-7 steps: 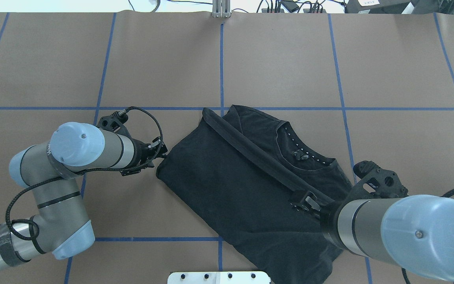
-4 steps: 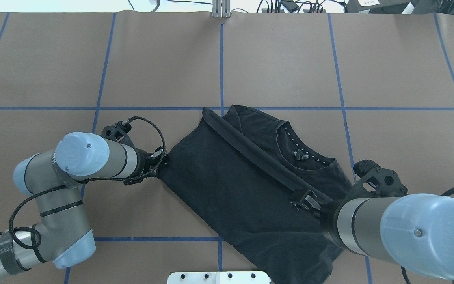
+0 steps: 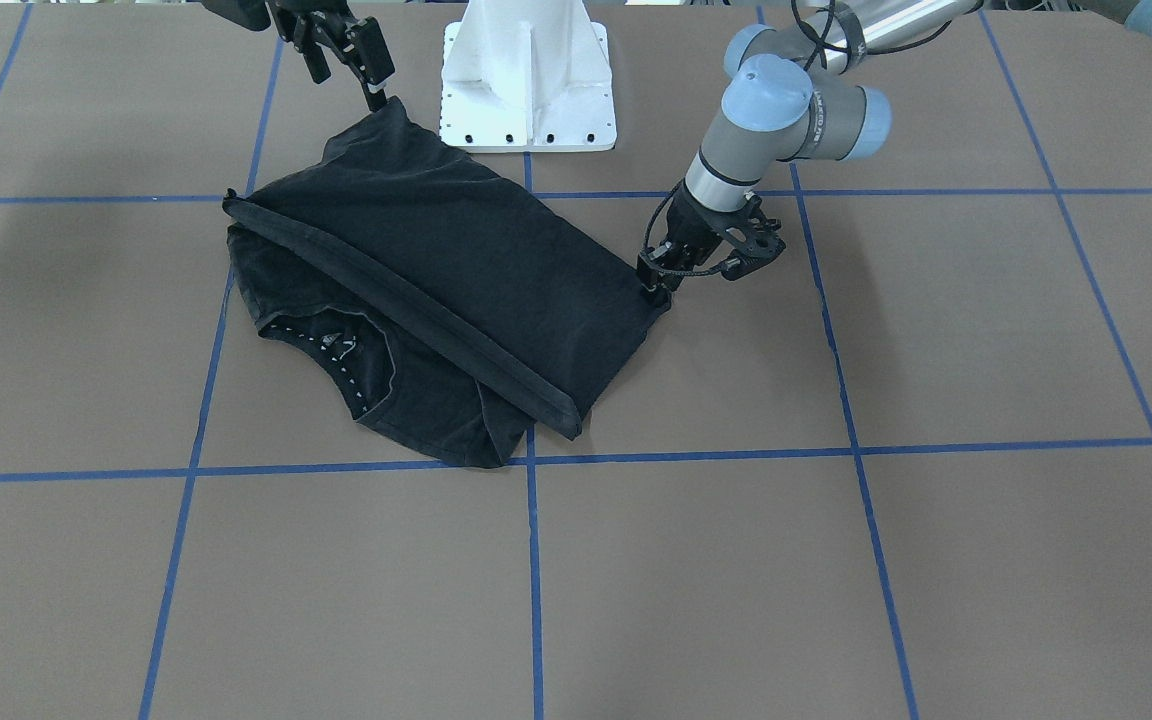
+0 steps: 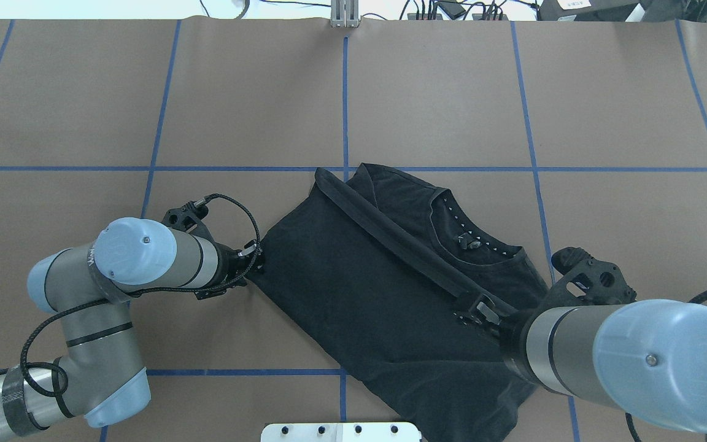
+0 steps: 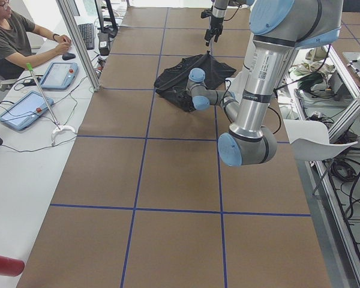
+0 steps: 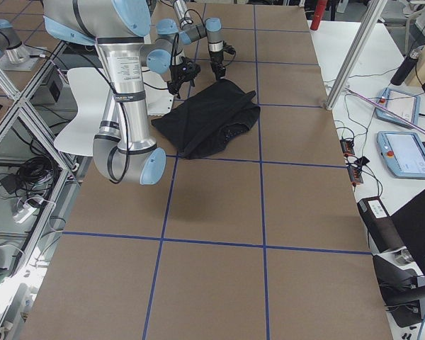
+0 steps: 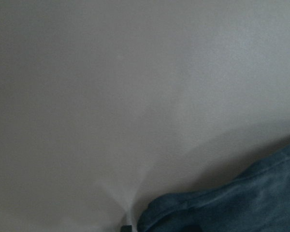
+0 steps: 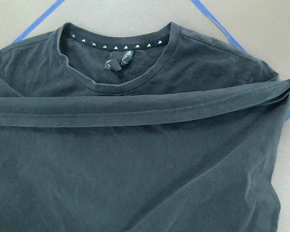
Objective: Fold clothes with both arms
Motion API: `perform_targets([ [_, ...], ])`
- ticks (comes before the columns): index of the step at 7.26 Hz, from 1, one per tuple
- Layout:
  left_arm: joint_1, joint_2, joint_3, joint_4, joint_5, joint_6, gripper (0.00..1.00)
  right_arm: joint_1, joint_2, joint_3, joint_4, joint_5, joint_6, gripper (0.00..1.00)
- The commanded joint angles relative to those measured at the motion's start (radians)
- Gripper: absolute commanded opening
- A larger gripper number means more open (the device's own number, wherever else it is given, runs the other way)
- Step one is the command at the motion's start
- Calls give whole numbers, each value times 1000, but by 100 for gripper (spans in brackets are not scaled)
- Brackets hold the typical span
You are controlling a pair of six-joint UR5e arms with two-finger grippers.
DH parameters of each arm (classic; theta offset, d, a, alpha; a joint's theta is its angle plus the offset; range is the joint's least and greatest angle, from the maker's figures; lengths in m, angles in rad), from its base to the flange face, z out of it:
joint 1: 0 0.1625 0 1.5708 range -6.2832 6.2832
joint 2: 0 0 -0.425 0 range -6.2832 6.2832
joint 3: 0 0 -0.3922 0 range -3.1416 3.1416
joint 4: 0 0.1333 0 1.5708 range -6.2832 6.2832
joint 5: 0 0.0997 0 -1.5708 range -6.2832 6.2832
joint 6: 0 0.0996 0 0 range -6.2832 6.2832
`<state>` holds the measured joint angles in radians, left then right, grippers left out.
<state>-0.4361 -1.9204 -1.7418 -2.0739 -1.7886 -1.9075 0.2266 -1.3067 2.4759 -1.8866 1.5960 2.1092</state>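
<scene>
The black T-shirt (image 4: 366, 288) lies near the table's middle, its bottom hem (image 4: 390, 239) folded up in a band just below the collar (image 4: 470, 242). My left gripper (image 4: 255, 256) is low at the shirt's left corner, partly open and closing on the cloth; it also shows in the front view (image 3: 654, 285). My right gripper (image 3: 376, 95) is open, high above the shirt. The right wrist view shows the collar and the hem band (image 8: 135, 104), with no fingers in view. The left wrist view shows bare table and a shirt edge (image 7: 241, 203).
The white base pedestal (image 3: 526, 80) stands just behind the shirt. Blue tape lines (image 4: 344, 98) grid the brown table. An operator (image 5: 18, 42) sits at a side desk with tablets (image 6: 404, 152). A metal post (image 4: 344, 12) stands at the far edge.
My left gripper has moved down and toward the robot along the shirt's left corner, and the corner shifted slightly with it. The right arm has barely moved.
</scene>
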Motion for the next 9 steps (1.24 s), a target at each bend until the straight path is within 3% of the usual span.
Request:
perform_targets([
  [1, 0, -2, 1, 0, 0, -1, 1, 0, 0, -5, 0, -1, 0, 100],
  [4, -18, -9, -2, -2, 0, 18, 0, 5, 0, -9, 1, -1, 0, 100],
  [6, -97, -50, 8, -5, -3, 152, 0, 14, 0, -9, 1, 1, 0, 100],
  [7, -160, -89, 48, -14, -6, 204, 0, 17, 0, -9, 1, 1, 0, 100],
  [9, -264, -260, 250, -20, -8, 263, 0, 33, 0, -9, 0, 2, 0, 100],
])
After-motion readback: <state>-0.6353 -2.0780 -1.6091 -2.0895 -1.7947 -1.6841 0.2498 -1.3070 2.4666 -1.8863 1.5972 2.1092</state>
